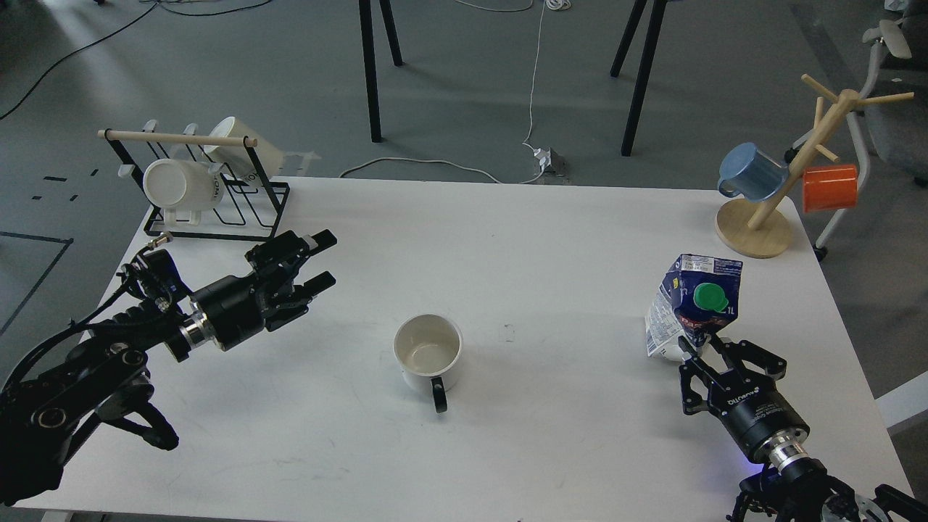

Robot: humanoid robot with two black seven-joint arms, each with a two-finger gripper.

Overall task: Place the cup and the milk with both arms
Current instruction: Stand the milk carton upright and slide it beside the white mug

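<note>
Left tool (326,257) agape, level above table (544,239); right tool (702,348) seemingly clamped around upright milk (696,304); cup (428,351) between.

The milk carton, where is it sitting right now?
In the head view the milk carton stands on the table's right side, right at the right gripper, below the wooden mug tree.

"1L" on milk (692,304); "ROBOTIQ" on right gripper (702,346), prob.; rest unreadable.
</note>
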